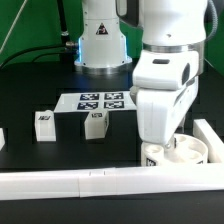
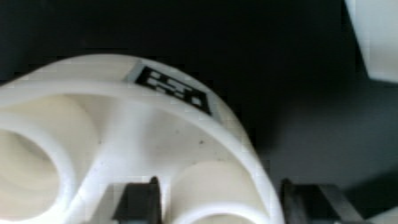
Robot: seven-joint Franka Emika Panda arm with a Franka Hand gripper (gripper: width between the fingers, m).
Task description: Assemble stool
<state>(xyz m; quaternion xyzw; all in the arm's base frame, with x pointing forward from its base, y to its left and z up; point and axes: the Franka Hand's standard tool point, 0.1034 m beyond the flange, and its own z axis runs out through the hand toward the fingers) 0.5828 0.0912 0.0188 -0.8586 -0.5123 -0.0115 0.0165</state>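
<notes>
Flanking the seat disc (image 2: 107, 120), claw (image 2: 217, 203) fingers (image 2: 135, 200); legs (image 1: 95, 124) exterior view, one also wrist view.

Smooth white seat (image 2: 107, 110), seemingly plastic

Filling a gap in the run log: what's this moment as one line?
claw: straddling seat edge, closure unclear | legs: three loose on table, apart from seat

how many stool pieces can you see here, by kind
loose legs: 3
seat: 1
total: 4
</notes>
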